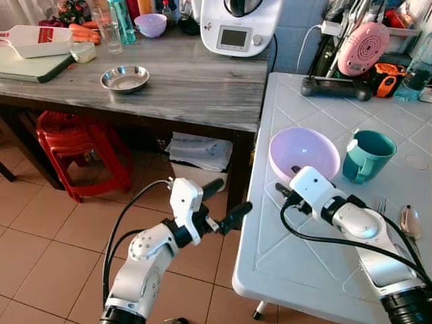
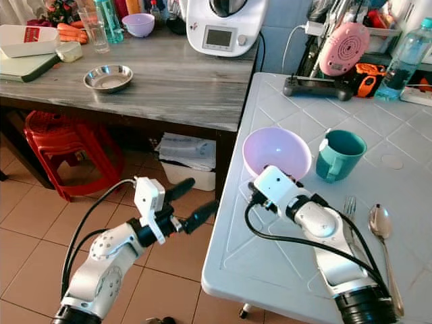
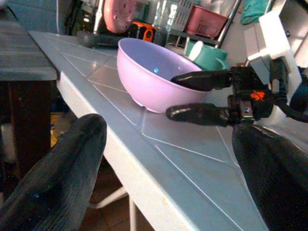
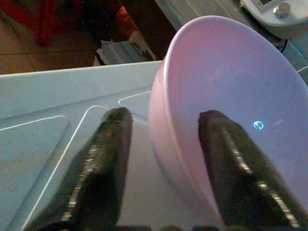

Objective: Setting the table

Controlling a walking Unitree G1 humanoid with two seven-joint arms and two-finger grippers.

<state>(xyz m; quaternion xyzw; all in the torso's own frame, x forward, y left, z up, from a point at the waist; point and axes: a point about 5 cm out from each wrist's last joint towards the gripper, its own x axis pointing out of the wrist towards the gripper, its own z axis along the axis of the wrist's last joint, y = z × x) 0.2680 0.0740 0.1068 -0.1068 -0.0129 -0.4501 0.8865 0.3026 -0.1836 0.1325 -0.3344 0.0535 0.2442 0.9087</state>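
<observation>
Bowl in play now, pale lilac, sitting on the white surface near its left edge, and the right tool is straddling the near rim: one finger inside the bowl, the other outside, clear of the wall. The jaws stand partly apart around that rim, and I can't tell whether they are about to close on it or have just let go. Left tool hangs off the edge of the surface over the tiled floor, fingers spread wide, holding nothing. As for progress, I'd judge the setting well along: teal mug just beside the bowl on the right, fork and spoon lying nearer the robot on that side, all close together like one place. What remains looks like settling the bowl and freeing the right tool, unless more pieces are to come from the grey surface, where a steel dish and a second lilac bowl sit. Hard to read: the fork is largely hidden behind the right arm, the spoon's handle runs behind it too, and the bowl's base contact is hidden in the right wrist view.
</observation>
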